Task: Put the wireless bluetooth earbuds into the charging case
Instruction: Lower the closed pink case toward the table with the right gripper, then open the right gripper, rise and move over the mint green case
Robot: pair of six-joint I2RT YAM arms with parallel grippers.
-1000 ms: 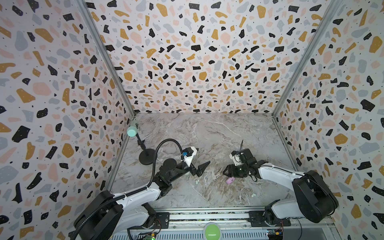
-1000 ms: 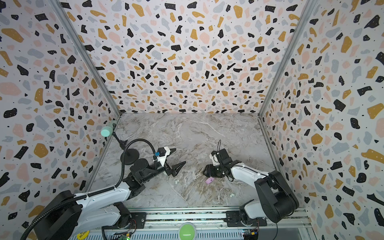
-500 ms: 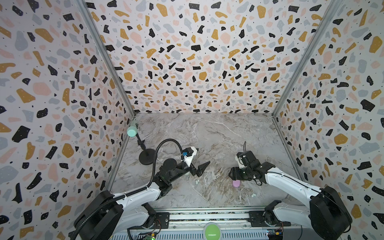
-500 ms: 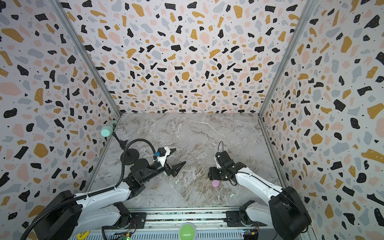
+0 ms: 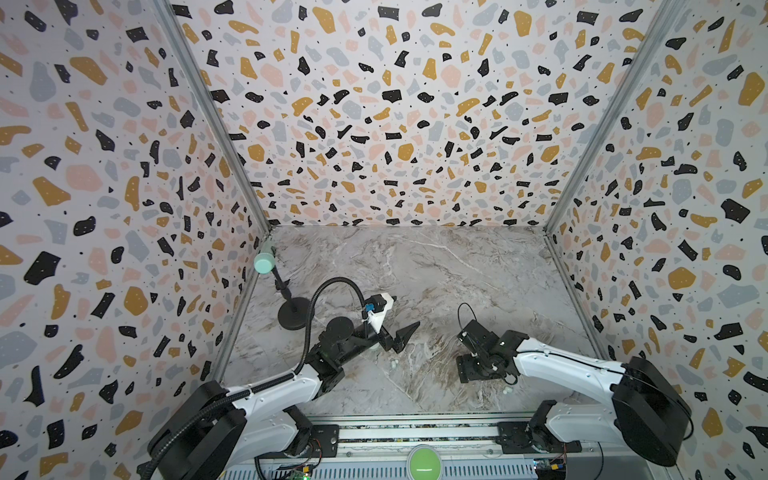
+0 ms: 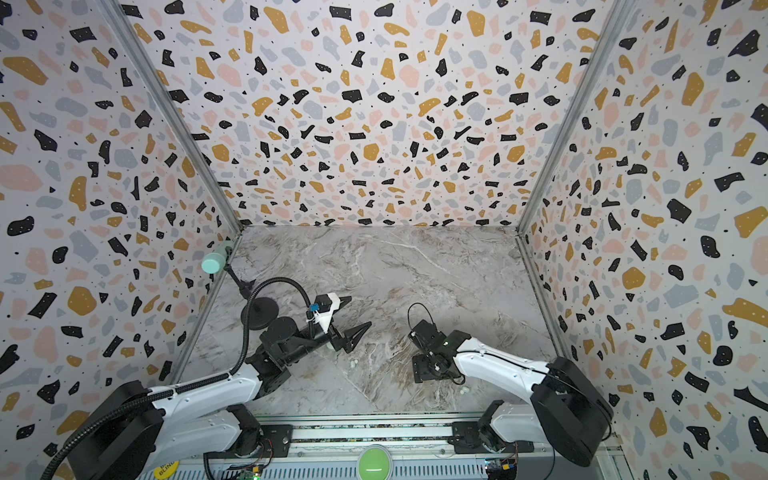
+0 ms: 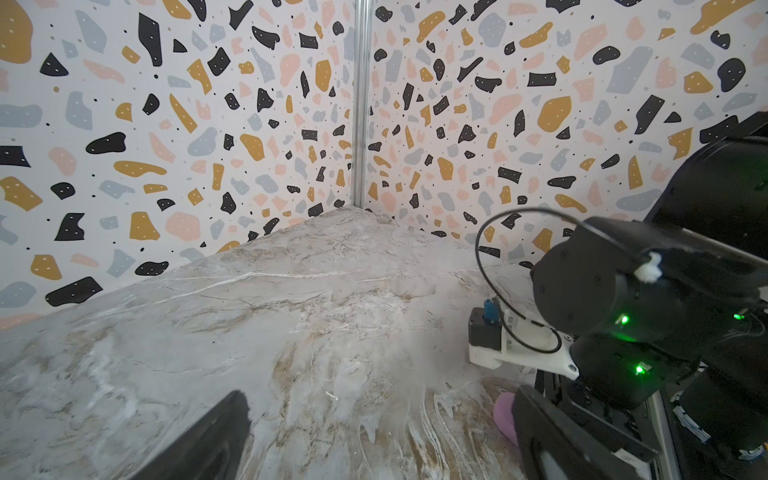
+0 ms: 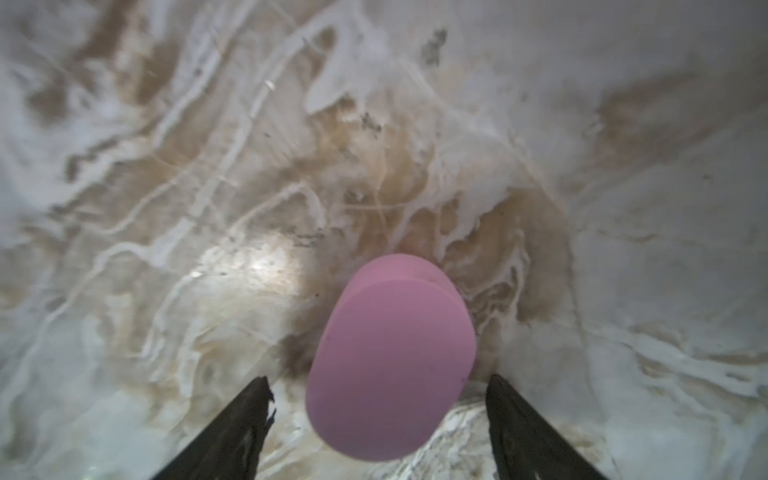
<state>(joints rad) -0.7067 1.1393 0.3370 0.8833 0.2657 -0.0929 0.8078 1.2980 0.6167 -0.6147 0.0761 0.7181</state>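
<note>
A pink oval charging case lies on the marble table between the spread fingers of my right gripper, touching neither. The gripper is open. In both top views the right gripper covers the case. The left wrist view shows a sliver of the case beside one finger. Tiny pale earbuds lie loose on the marble: one near my left gripper, one by the right arm. My left gripper hovers open and empty.
A black stand with a round base and a mint cap stands at the left wall. Patterned walls close in three sides. A green button sits on the front rail.
My right gripper has moved toward the front with the pink case and has opened off it. The left arm has stayed still.
</note>
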